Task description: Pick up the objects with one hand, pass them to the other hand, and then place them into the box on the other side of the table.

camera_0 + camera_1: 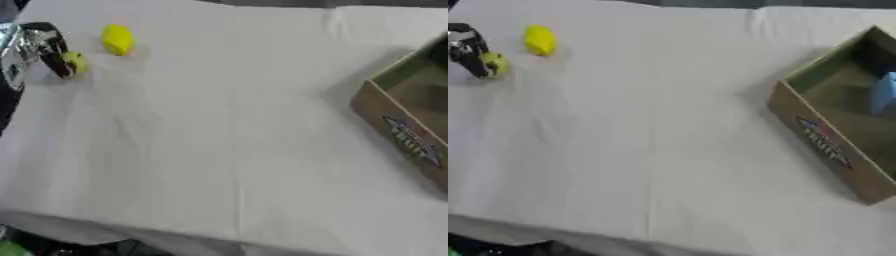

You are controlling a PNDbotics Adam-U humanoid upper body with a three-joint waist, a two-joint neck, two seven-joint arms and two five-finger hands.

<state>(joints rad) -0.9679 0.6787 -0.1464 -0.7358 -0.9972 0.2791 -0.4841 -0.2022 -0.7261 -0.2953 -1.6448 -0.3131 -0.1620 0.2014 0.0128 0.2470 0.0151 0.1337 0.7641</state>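
Note:
My left hand [39,47], black and silver, comes in at the upper left corner of the table. Its dark fingers [470,54] curl down against a small yellow-green object [74,62] that sits at their tips on the white cloth. A larger yellow oval object [118,40] lies just to the right and a little farther back, apart from the hand. At the right side an open brown cardboard box [824,145] stands askew, with a light blue thing [883,92] inside it. My right hand shows in neither view.
A white cloth [227,140] covers the whole table, with faint creases. The table's near edge runs along the bottom, with dark clutter [52,247] below it at the lower left.

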